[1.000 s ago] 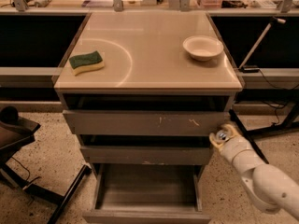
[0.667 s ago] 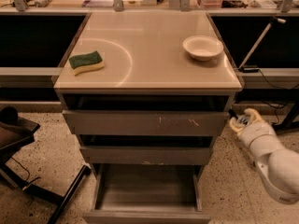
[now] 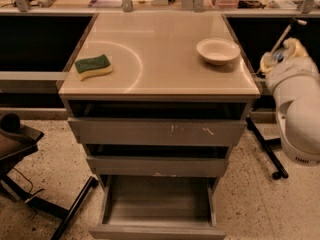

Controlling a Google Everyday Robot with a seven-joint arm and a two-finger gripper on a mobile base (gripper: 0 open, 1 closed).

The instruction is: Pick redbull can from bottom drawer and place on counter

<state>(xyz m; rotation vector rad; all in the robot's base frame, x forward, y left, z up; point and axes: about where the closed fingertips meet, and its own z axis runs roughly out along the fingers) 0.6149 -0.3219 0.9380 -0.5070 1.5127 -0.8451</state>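
Note:
The bottom drawer [image 3: 156,231] is pulled open at the foot of the grey drawer unit, and the part of its tray that shows is bare. The redbull can is not in view. The counter [image 3: 160,39] is the glossy beige top with a faint arc mark. My gripper [image 3: 281,54] is at the right, beside the counter's right edge and about level with its top, on the end of my white arm [image 3: 297,109]. It is apart from the drawers.
A green and yellow sponge [image 3: 93,66] lies on the counter's left, a white bowl [image 3: 218,50] on its right. The scratched top drawer front [image 3: 157,131] and middle drawer front [image 3: 157,165] stand slightly out. A black chair base [image 3: 30,174] is at left, a stand leg [image 3: 267,151] at right.
My arm has risen from beside the middle drawer at lower right to the counter's height at the right edge. Nothing on the counter or in the drawers has moved.

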